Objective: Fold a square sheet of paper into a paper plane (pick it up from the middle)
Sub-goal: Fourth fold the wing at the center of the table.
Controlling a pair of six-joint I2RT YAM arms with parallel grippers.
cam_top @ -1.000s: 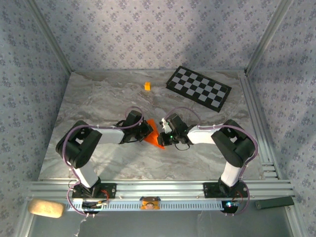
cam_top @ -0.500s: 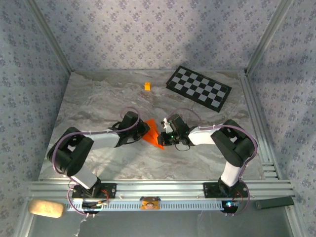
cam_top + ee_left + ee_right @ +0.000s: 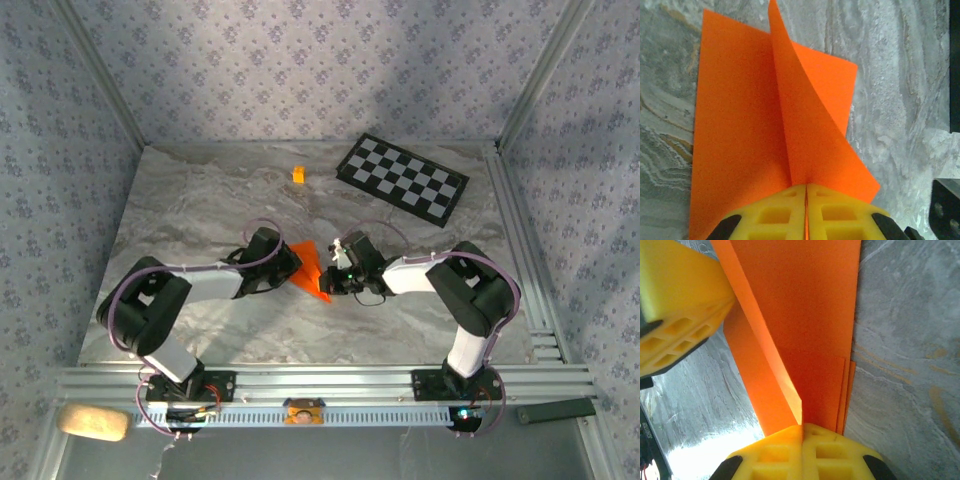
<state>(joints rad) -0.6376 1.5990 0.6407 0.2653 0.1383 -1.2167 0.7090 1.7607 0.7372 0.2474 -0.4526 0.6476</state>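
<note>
The bright orange sheet of paper point(image 3: 312, 268) lies mid-table between the two arms, creased into a layered, pointed shape. One flap point(image 3: 805, 125) stands up along the centre crease and the rest lies flat on the marble. My left gripper point(image 3: 293, 262) is shut on the paper from the left, with its yellow fingertips point(image 3: 785, 210) pinched on the crease. My right gripper point(image 3: 334, 276) is shut on the opposite end, its fingertips point(image 3: 825, 450) clamped on the stacked layers point(image 3: 810, 315). The left gripper's yellow finger point(image 3: 675, 315) shows close by in the right wrist view.
A tiny orange-yellow cube point(image 3: 298, 174) sits at the back of the table. A black-and-white checkered board point(image 3: 402, 190) lies at the back right. Patterned walls and aluminium rails point(image 3: 520, 250) border the marble table point(image 3: 200, 200).
The left arm's elbow has swung outward to the left and its gripper has shifted slightly with the paper. Both grippers have stayed shut on the paper. The right arm has barely moved.
</note>
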